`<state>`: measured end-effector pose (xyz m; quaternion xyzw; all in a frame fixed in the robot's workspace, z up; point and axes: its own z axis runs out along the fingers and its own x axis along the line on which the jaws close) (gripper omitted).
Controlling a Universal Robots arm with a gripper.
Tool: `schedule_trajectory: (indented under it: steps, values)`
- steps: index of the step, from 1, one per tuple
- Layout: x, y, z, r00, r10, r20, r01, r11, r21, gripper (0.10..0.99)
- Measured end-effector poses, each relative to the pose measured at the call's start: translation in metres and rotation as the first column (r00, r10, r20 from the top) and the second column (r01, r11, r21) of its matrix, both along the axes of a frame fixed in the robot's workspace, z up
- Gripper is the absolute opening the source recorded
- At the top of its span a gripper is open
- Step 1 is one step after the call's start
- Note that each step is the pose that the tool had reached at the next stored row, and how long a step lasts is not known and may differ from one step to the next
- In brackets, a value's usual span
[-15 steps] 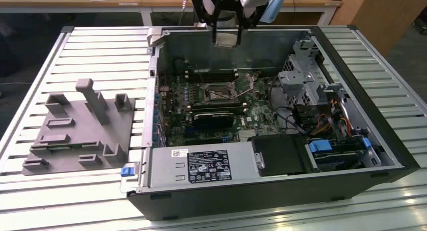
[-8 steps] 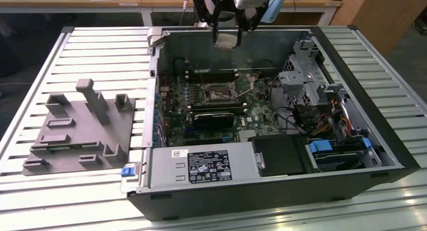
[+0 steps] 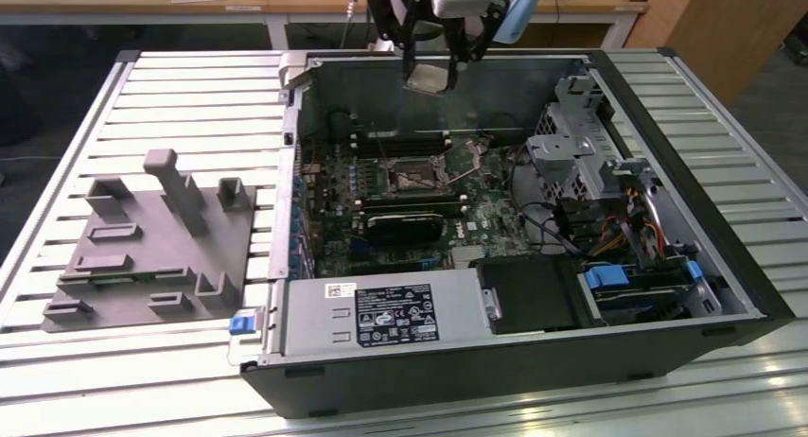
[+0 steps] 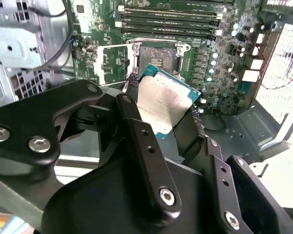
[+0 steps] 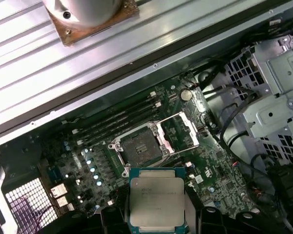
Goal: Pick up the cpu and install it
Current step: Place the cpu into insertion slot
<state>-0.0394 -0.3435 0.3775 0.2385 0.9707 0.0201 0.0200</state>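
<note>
The cpu point(image 3: 430, 78), a flat square chip with a pale silver top, hangs in the air over the motherboard in the open computer case point(image 3: 707, 267). My gripper point(image 3: 436, 70) is shut on it, its black fingers point(image 4: 136, 129) pinching two opposite edges. In both wrist views the cpu point(image 4: 163, 105) point(image 5: 156, 200) sits between the fingers, tilted in the second wrist view. The motherboard socket point(image 3: 414, 180) point(image 5: 140, 148) lies below, apart from the chip, bare inside, with its metal load plate point(image 5: 178, 134) swung open to one side.
A grey plastic holder block point(image 3: 151, 243) stands on the slatted table point(image 3: 189, 87) at the exterior view's left. Inside the case are memory slots point(image 4: 168, 17), a power supply point(image 3: 378, 314), a metal drive cage point(image 3: 574, 153) and loose cables point(image 3: 619, 234).
</note>
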Motion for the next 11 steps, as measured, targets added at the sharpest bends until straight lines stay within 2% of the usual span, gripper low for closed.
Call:
schedule_trajectory:
  steps: [6, 11]
  values:
    - [0.0, 0.0, -0.0006, 0.9958, -0.091, 0.0001, 0.091, 0.9958, -0.002, 0.537]
    - [0.0, 0.0, -0.0012, 0.9855, -0.17, 0.0002, 0.17, 0.9855, -0.003, 0.537]
